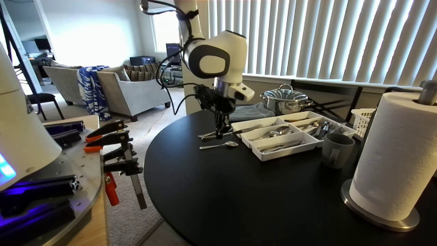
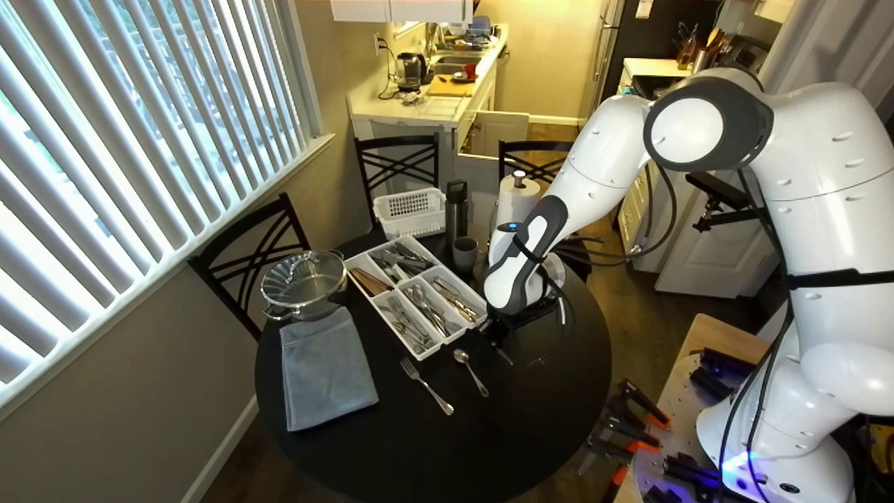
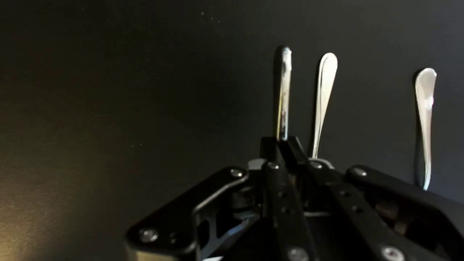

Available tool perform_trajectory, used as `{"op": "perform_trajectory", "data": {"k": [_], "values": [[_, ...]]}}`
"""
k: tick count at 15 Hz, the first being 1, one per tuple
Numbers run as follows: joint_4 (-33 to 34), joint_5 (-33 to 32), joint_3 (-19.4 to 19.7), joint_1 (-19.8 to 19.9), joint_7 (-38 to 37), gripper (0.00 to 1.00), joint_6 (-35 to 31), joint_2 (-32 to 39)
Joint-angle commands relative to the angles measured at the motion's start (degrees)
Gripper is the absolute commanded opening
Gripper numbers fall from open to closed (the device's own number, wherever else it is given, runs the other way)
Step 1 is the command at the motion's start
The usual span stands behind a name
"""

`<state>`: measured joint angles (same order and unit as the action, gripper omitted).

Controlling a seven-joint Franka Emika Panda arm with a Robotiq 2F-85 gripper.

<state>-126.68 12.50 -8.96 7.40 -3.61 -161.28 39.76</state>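
Blk table [image 2: 503, 447] w/ wht cutlery tray [image 1: 290, 152]. Hand [image 3: 282, 143] nr tray edge, clamped on utensil [image 3: 284, 94], handle end jutting out. Fork [image 2: 427, 387], spoon [image 2: 473, 374] lie loose nearby. Prob. hold/carry step; next move likely needs steady grip, clearance fr tray wall & spoon.

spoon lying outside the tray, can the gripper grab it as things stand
Probably not: the gripper is closed on a metal utensil, so that would need releasing first, though nothing lies on the spoon.
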Motion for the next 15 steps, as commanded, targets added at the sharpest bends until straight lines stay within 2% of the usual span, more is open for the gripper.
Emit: {"op": "perform_trajectory", "data": {"k": [1,5,14,15], "values": [[7.3,0.3,-1.5,3.7,6.6,0.02,10.5,5.7],[11.0,0.1,-0.5,3.6,10.7,0.02,18.5,9.2],[13.9,0.3,0.5,3.2,11.7,0.02,22.4,12.4],[14.2,0.3,0.6,3.1,11.6,0.33,22.6,12.5]]}}
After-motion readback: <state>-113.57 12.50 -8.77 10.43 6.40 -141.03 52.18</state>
